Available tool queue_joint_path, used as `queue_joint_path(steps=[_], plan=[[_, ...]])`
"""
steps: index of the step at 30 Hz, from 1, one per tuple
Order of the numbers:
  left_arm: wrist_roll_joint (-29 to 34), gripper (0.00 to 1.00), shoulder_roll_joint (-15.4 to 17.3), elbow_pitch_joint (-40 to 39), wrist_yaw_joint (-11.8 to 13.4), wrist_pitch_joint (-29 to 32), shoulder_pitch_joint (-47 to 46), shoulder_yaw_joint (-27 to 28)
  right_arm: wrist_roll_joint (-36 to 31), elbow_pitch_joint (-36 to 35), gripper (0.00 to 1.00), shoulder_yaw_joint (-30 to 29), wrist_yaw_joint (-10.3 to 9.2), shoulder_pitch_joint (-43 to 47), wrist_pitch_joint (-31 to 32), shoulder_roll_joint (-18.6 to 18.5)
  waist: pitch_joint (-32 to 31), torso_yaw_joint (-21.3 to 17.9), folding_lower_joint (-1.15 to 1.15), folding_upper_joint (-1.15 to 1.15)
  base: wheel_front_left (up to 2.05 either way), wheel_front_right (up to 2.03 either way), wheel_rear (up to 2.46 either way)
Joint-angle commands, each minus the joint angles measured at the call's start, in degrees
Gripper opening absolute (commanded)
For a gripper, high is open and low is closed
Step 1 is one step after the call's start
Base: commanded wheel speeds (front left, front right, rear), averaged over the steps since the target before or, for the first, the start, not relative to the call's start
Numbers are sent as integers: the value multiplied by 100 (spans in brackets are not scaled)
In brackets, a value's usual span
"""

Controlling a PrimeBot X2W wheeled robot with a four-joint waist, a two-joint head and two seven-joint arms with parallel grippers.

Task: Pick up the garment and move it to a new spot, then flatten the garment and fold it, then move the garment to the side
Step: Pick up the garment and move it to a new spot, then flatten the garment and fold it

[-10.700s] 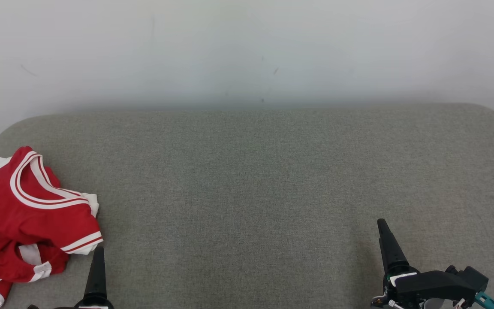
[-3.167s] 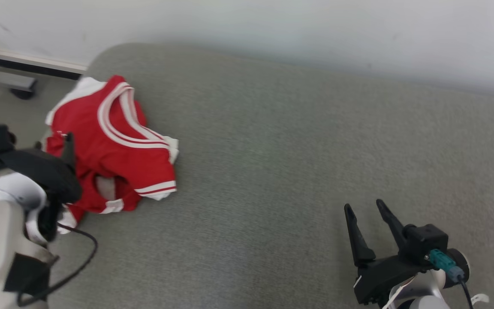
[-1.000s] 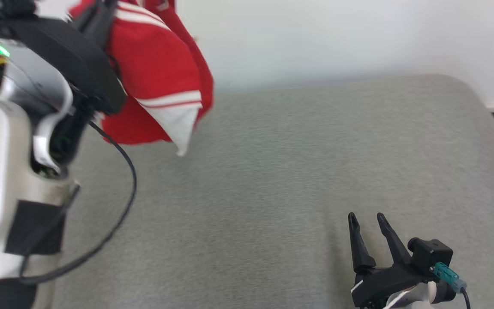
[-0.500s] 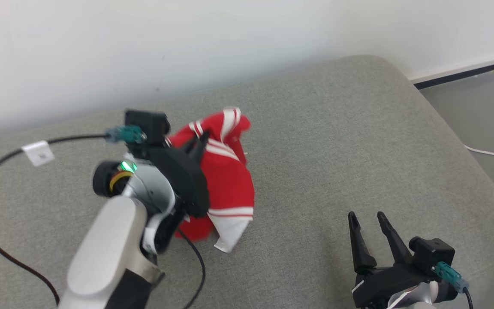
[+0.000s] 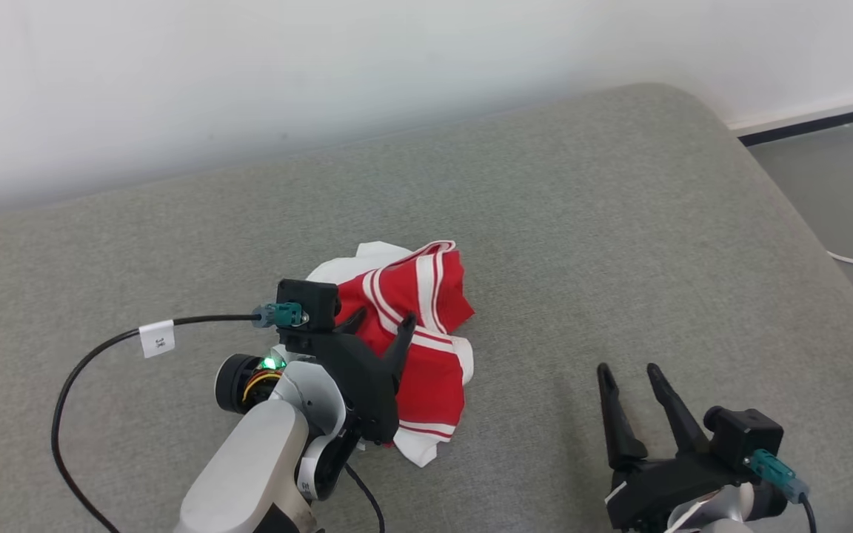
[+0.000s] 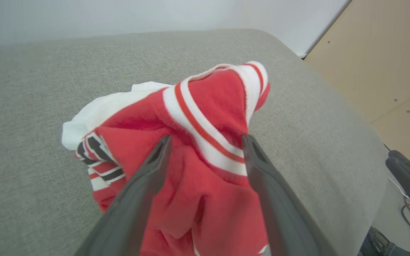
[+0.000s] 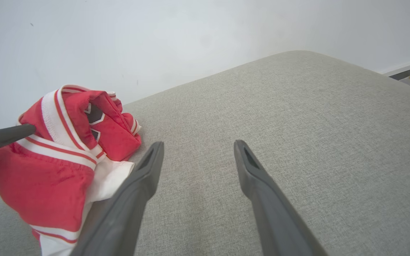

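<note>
1. Mid grey cushion (image 5: 582,222): red-white jersey (image 5: 426,348) lies crumpled, with room all round to flatten it, I'd say.
2. L gripper (image 5: 383,318) over its 8 o'clock side, fingers spread, pinching nothing.
3. R gripper (image 5: 628,369) spread too, idle at jersey's 4 o'clock.

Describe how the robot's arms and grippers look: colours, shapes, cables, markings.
Left gripper: two long, dark, tapering fingers on a black body; a teal connector feeds a black cable carrying a white tag. A green light glows at the wrist; the forearm is pale grey. Right gripper: the same dark fingers and black body, with a teal plug.
</note>
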Motion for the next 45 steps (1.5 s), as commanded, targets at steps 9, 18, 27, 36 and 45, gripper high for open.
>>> queue_joint_path(steps=[9, 18, 27, 36, 45], plan=[[-155, 100, 26, -768, 105, -1229, 744, 151, -150, -62, 100, -346, 19, 155, 20, 10, -199, 745, 0, -1, 0, 0, 0], [193, 100, 517, -1645, 506, -2429, 1954, 505, -339, -192, 100, -571, 19, 301, 82, 7, -398, 1305, 0, -1, 0, 0, 0], [1103, 100, 597, -2524, 1157, -2674, 3214, 1257, -480, -366, 100, -533, 20, 638, 134, 9, -576, 1601, 0, -1, 0, 0, 0], [1656, 100, 485, -2876, 948, -2678, 4040, 2034, -625, -522, 100, -333, 20, 926, -77, 5, -665, 1559, 0, -1, 0, 0, 0], [1985, 100, 425, -2704, 484, -2678, 4399, 2430, -687, -490, 100, -367, 20, 1106, -154, 6, -763, 1491, 0, -1, 0, 0, 0]])
